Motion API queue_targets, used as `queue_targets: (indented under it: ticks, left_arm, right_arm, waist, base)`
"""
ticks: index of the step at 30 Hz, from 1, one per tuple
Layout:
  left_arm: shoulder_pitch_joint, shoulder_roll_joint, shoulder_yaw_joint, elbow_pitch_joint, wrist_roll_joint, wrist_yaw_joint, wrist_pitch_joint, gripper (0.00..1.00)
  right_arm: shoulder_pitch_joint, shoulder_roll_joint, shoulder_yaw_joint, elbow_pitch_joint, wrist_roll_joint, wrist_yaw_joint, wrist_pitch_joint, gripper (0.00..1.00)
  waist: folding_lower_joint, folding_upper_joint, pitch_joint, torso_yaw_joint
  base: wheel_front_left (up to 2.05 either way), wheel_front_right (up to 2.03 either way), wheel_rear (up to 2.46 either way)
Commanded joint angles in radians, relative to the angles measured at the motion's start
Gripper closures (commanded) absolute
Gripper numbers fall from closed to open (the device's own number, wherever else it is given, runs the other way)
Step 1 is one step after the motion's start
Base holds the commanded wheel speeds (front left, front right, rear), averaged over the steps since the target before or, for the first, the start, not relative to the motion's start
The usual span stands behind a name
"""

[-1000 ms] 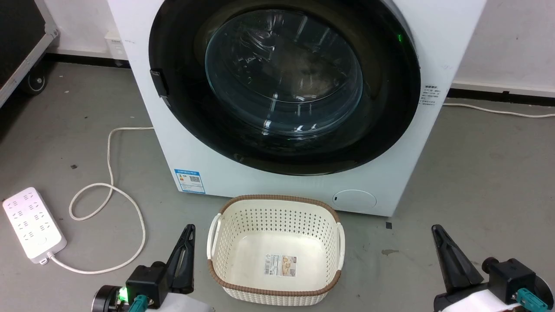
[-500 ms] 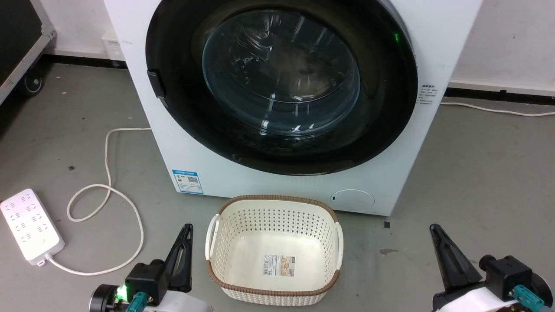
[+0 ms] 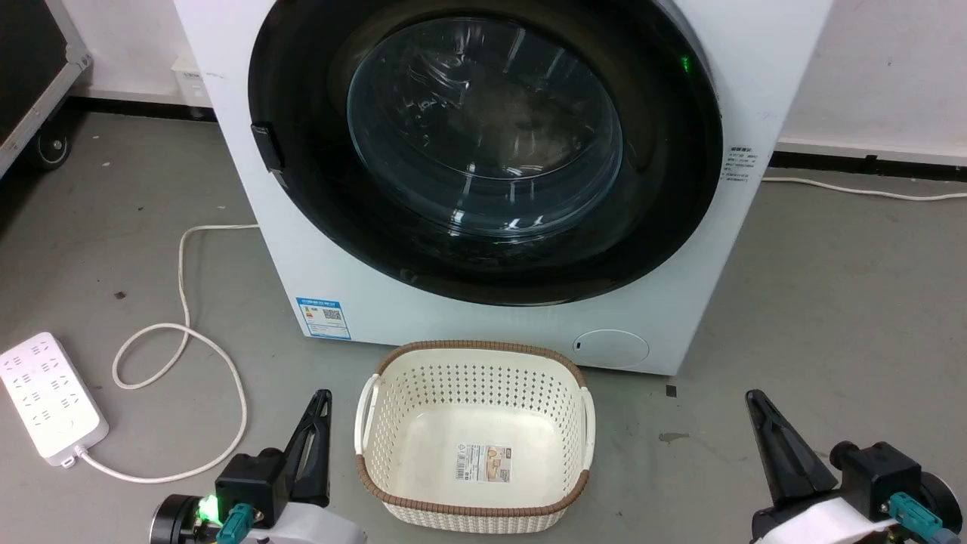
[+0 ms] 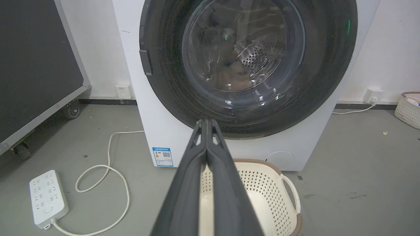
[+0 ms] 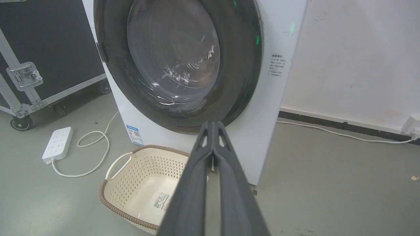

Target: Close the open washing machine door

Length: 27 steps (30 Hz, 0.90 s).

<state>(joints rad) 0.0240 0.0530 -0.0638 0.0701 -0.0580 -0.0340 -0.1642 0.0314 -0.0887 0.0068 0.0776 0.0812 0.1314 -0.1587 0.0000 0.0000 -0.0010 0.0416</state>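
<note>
The washing machine door (image 3: 483, 143) is a big glossy black round with a bulging clear glass bowl. It lies flat against the white machine front, with no gap showing at its rim, and it looks the same in the wrist views (image 4: 246, 59) (image 5: 177, 62). A small black latch tab (image 3: 266, 147) sits on its left edge. My left gripper (image 3: 323, 397) hangs low on the left, shut and empty, well short of the door; its fingers are pressed together (image 4: 206, 122). My right gripper (image 3: 753, 397) is low on the right, also shut and empty (image 5: 213, 123).
A cream perforated basket (image 3: 483, 346) with a brown rim stands on the floor between my grippers, right before the machine. A white power strip (image 3: 49, 397) and its looped cable (image 3: 181, 332) lie at the left. A black wheeled case (image 4: 32, 65) stands far left, and another basket (image 4: 408, 109) far right.
The whole head picture has drifted slightly left, so the camera moved. The door and both shut grippers keep their places relative to each other.
</note>
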Motion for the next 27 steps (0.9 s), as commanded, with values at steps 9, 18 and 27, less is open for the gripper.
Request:
queue_targets:
  ticks: [9, 18, 27]
  left_arm:
    - [-0.01, -0.001, 0.011, -0.014, 0.012, 0.008, 0.023, 1.0]
    - [-0.012, -0.001, 0.018, -0.021, 0.018, 0.011, 0.041, 1.0]
    - [-0.014, -0.001, 0.026, -0.03, 0.026, 0.015, 0.064, 1.0]
  right_arm:
    - [-0.012, 0.011, -0.001, -0.017, -0.014, 0.0, 0.024, 1.0]
    - [-0.015, 0.014, -0.002, -0.025, -0.022, 0.0, 0.042, 1.0]
    - [-0.018, 0.019, -0.003, -0.034, -0.033, 0.0, 0.063, 1.0]
  waist:
    - [0.0, 0.0, 0.0, -0.005]
    - [0.0, 0.0, 0.0, -0.01]
    - [0.0, 0.0, 0.0, -0.016]
  base:
    - [0.0, 0.0, 0.0]
    - [0.0, 0.0, 0.0]
    - [0.0, 0.0, 0.0]
